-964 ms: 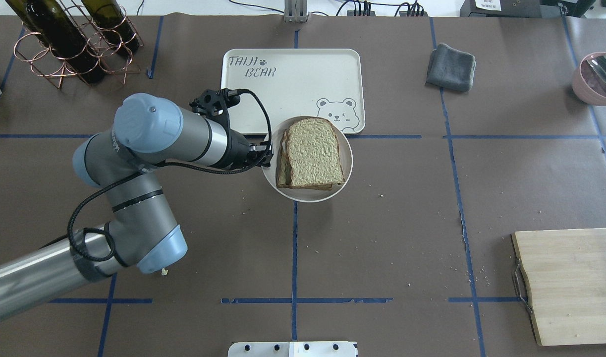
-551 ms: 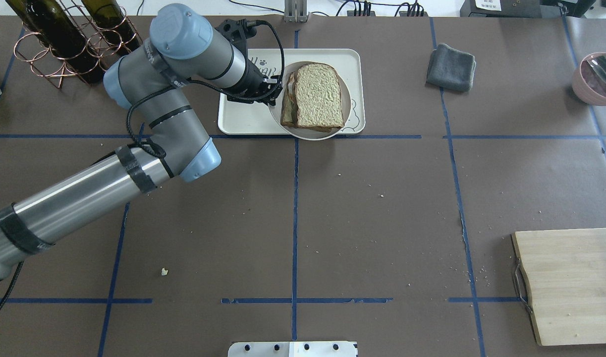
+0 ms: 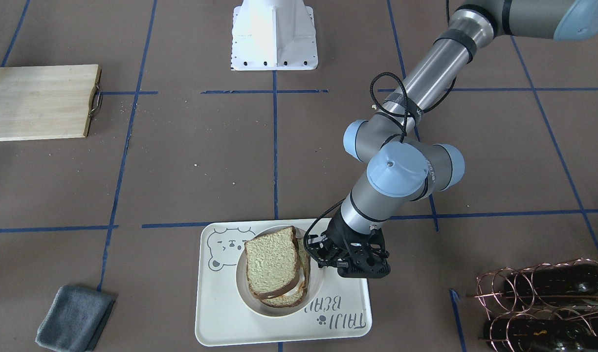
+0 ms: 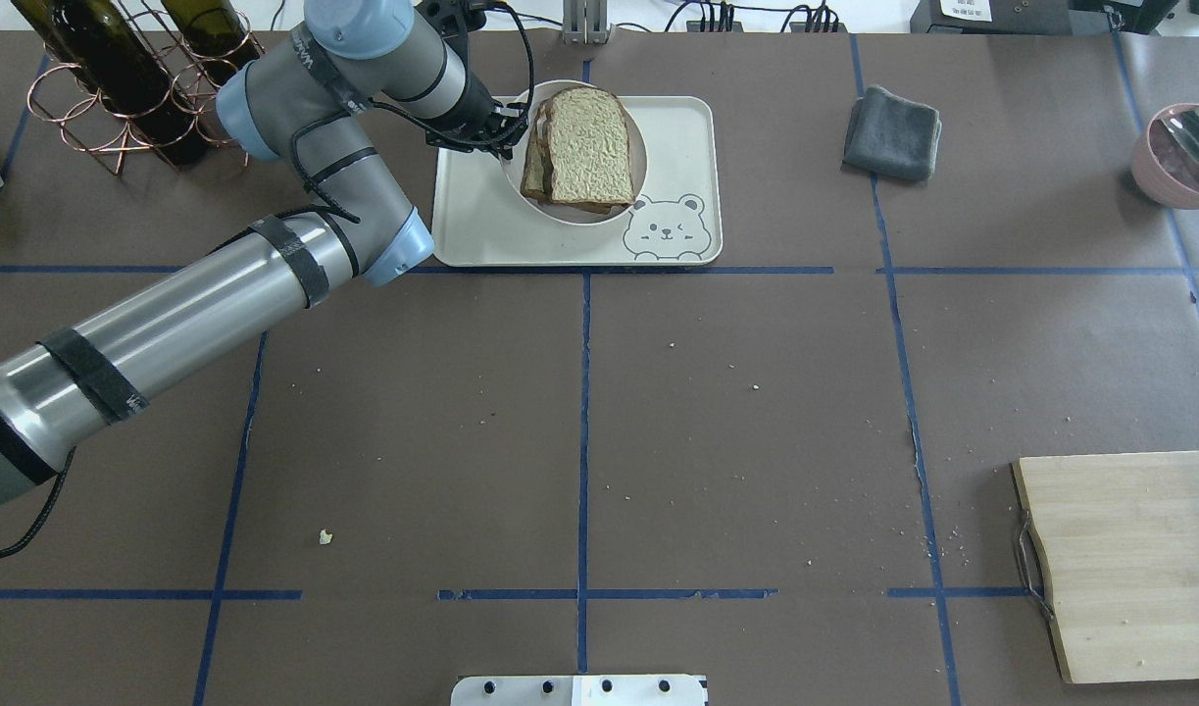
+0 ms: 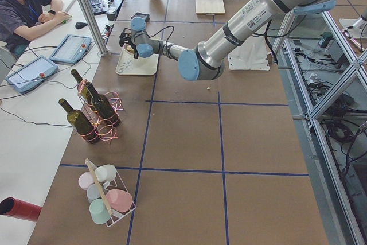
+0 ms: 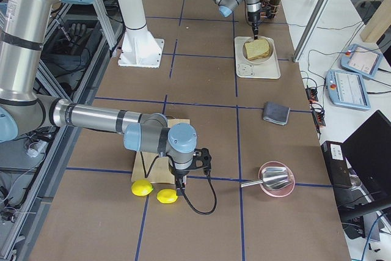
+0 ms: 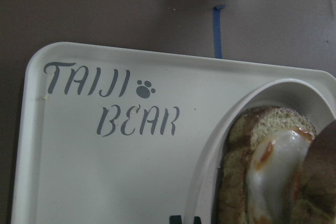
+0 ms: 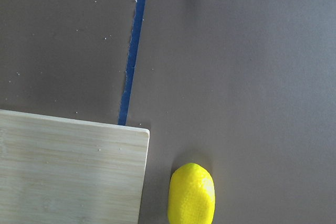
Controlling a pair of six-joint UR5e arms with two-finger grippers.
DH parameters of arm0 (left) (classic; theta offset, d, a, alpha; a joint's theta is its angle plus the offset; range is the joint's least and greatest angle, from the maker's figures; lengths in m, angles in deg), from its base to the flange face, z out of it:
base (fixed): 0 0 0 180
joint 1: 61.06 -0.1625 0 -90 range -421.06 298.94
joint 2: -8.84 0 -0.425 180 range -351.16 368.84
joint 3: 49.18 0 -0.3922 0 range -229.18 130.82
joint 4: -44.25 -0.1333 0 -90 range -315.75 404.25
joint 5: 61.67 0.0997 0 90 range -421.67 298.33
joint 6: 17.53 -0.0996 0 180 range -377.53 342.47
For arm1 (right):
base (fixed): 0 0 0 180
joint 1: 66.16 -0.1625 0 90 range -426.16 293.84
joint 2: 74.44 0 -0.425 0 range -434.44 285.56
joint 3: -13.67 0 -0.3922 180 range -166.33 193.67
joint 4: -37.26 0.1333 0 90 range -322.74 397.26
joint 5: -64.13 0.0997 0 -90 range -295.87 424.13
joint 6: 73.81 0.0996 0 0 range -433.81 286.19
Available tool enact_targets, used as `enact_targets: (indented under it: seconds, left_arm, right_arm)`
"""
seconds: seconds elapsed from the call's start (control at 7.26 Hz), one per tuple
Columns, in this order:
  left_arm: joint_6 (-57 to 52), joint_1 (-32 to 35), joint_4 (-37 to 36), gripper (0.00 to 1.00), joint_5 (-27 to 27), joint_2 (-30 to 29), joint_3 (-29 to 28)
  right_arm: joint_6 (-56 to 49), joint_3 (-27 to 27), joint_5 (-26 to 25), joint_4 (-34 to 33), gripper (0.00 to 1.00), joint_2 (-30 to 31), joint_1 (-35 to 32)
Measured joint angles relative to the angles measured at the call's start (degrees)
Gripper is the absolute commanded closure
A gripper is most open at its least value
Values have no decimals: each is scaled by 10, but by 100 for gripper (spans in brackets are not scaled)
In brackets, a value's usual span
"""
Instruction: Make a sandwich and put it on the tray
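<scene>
The sandwich [image 4: 584, 147] is two bread slices with a fried egg [image 7: 273, 156] between them, lying on a round white plate [image 4: 572, 218]. My left gripper [image 4: 509, 134] is shut on the plate's left rim and holds it over the back half of the cream tray [image 4: 481, 226]. The front-facing view shows the gripper [image 3: 322, 259], the sandwich [image 3: 272, 261], the plate [image 3: 241, 288] and the tray [image 3: 220, 313]. I cannot tell whether the plate touches the tray. My right gripper [image 6: 178, 189] hangs low by the cutting board; I cannot tell whether it is open or shut.
A wine rack with bottles [image 4: 138, 78] stands left of the tray. A grey cloth [image 4: 893, 132] and a pink bowl with a spoon [image 4: 1182, 152] lie at the back right. The wooden cutting board [image 4: 1128, 564] is front right, with two lemons [image 6: 142, 187] beside it.
My left arm has carried the plate with the sandwich from the table in front of the tray to over the tray, then further toward its back edge.
</scene>
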Motion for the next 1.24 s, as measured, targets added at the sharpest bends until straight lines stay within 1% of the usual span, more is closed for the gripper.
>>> enact_targets:
  seconds: [0.14, 0.55, 0.69, 0.83, 0.96, 1.24]
  left_arm:
    - [-4, -1, 4, 0, 4, -6, -9]
    - [-40, 0, 9, 0, 10, -8, -7]
    - [-54, 6, 6, 0, 10, 8, 17]
    - [-67, 13, -14, 0, 9, 40, 73]
    - [-86, 17, -60, 0, 7, 81, 152]
    - [-169, 21, -183, 0, 5, 180, 345]
  right_arm:
    - [0, 0, 0, 0, 0, 1, 0]
    - [1, 3, 1, 0, 0, 3, 0]
    - [1, 4, 1, 0, 0, 3, 0]
    - [0, 4, 1, 0, 0, 2, 0]
    - [1, 4, 1, 0, 0, 2, 0]
    - [1, 4, 1, 0, 0, -1, 0]
